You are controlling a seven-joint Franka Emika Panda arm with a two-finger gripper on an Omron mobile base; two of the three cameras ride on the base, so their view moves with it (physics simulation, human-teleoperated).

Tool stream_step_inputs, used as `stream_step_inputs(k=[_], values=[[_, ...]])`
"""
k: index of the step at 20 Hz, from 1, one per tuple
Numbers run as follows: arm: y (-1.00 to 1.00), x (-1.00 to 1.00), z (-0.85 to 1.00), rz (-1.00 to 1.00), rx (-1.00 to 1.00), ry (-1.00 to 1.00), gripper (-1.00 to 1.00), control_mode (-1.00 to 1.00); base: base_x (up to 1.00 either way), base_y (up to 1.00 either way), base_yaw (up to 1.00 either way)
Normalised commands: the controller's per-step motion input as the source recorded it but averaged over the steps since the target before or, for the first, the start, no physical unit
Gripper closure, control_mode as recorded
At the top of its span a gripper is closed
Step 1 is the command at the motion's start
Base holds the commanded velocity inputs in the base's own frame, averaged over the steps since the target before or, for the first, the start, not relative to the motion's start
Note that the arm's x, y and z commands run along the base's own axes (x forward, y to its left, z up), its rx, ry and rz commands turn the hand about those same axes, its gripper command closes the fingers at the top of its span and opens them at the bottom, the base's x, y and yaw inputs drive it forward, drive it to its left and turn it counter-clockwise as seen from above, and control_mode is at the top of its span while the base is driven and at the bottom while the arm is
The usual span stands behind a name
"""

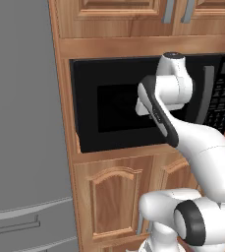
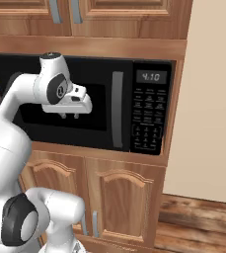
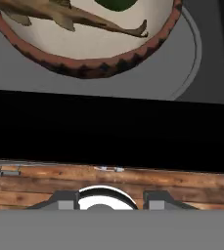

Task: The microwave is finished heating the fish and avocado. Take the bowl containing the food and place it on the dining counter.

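The claw (image 2: pixel 69 116) hangs just before the microwave (image 2: pixel 85 101) door glass, well left of its handle (image 2: pixel 117 109); I cannot tell whether its tips are apart. Inside sits the bowl (image 3: pixel 84 58) (fish (image 3: pixel 59 17) and avocado (image 3: pixel 114 4) within), awaiting removal.

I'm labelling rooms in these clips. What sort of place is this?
A home kitchen, most likely: a black built-in microwave set in carved wooden cabinets, a tall grey refrigerator alongside, and wood plank flooring.
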Motion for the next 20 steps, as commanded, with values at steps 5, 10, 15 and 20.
stream_step_inputs(k=[5, 10, 15, 20], values=[[0.0, -0.59, -0.01, 0.01, -0.01, -0.07, -1.0, -1.0, 0.0, 0.0, 0.0], [-0.1, -0.61, -0.03, 0.0, 0.01, -0.07, -1.0, -1.0, 0.0, 0.0, 0.0], [0.0, 0.0, 0.0, 0.0, 0.0, 0.0, -1.0, -1.0, 0.0, 0.0, 0.0], [-0.22, -0.07, 0.0, 0.0, 0.0, 0.0, -1.0, 1.0, -0.03, -0.11, 0.0]])
